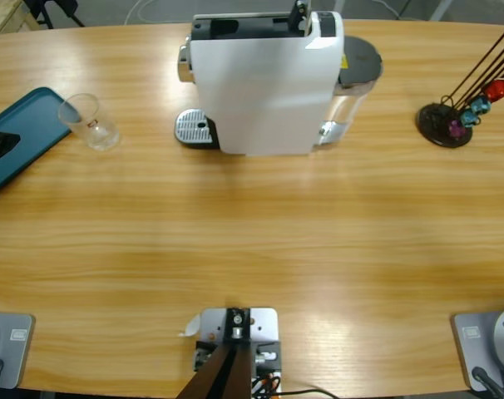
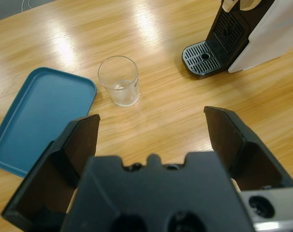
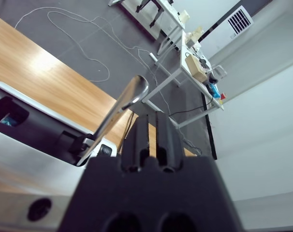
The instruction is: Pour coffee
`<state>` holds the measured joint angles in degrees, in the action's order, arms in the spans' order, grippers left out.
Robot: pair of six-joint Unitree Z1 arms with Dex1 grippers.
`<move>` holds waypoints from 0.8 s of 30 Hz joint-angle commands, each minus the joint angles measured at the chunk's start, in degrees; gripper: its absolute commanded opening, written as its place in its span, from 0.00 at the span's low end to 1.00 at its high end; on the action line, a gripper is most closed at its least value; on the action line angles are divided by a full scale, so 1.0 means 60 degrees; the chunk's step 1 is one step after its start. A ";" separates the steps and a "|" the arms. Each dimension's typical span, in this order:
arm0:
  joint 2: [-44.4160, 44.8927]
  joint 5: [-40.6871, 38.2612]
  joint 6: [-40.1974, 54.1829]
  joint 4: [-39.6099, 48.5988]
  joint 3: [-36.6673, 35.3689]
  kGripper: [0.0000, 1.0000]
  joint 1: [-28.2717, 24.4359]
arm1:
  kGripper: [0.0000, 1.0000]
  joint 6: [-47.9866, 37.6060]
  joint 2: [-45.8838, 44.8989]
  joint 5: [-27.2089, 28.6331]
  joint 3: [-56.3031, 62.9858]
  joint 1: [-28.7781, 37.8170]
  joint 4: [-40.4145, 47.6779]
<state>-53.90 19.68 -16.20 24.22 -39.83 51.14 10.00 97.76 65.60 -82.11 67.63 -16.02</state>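
A white coffee machine [image 1: 264, 83] stands at the table's far middle, its metal drip grid [image 1: 194, 129] facing left. An empty clear glass [image 1: 90, 122] stands upright on the wood to the left of the machine, apart from the grid. In the left wrist view my left gripper [image 2: 151, 121] hangs open above the table, with the glass [image 2: 120, 82] ahead between its jaws and untouched. My right gripper [image 3: 153, 116] is shut at the machine's top [image 1: 300, 15]. The raised silver lever [image 3: 132, 94] runs along the left side of its jaws.
A teal tray [image 1: 19, 133] lies at the left edge beside the glass, with a black shape over its left part. A black capsule stand [image 1: 447, 125] with coloured capsules is at the far right. Bare wood fills the table's near half.
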 commanded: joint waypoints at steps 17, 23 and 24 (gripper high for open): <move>-0.0026 -0.0072 0.0108 -0.0066 0.0346 0.92 0.0044 | 0.00 0.1681 0.1696 0.0252 -0.0627 -0.0461 0.1648; -0.0011 -0.0072 0.0108 -0.0066 0.0355 0.92 0.0047 | 0.00 0.1652 0.2033 0.0258 -0.0867 -0.0432 0.1659; 0.0000 -0.0072 0.0108 -0.0066 0.0355 0.92 0.0044 | 0.00 0.1626 0.2024 0.0252 -0.0853 -0.0432 0.1648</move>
<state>-53.90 19.68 -16.20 24.22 -39.83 51.14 19.38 104.86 66.50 -87.63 65.21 -6.50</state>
